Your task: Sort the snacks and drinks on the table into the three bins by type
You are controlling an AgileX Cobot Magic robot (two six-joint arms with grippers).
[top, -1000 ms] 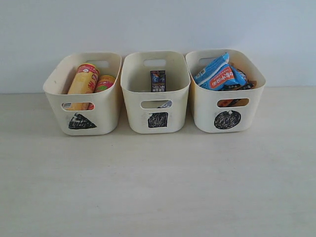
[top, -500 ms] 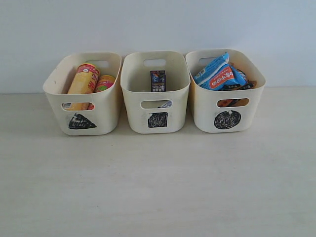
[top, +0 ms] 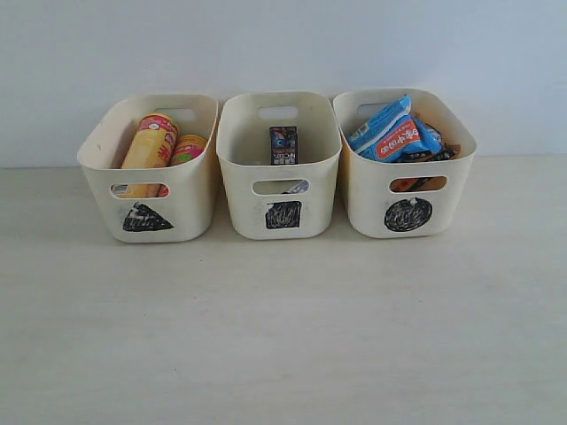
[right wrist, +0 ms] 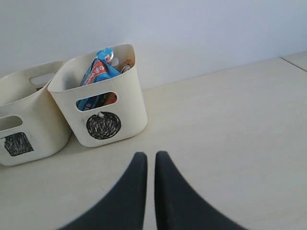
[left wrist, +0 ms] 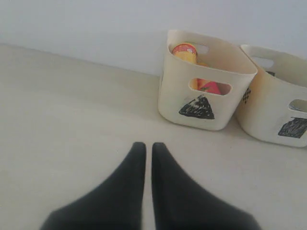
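Note:
Three cream bins stand in a row at the back of the table (top: 283, 336). The triangle bin (top: 149, 218) on the left holds a yellow chip tube (top: 151, 149) and a pink one (top: 188, 148). A dark drink carton (top: 283, 145) stands in the middle square bin (top: 282, 215). Blue-white foil packets (top: 390, 133) fill the circle bin (top: 409, 215) on the right. Neither gripper shows in the exterior view. My left gripper (left wrist: 148, 145) is shut and empty over bare table, short of the triangle bin (left wrist: 197, 107). My right gripper (right wrist: 150, 155) is shut and empty, short of the circle bin (right wrist: 103, 125).
A plain pale wall runs behind the bins. The square bin also shows beside the others in both wrist views (left wrist: 291, 128) (right wrist: 19, 143). A seam or table edge shows at the far corner (right wrist: 293, 58) in the right wrist view.

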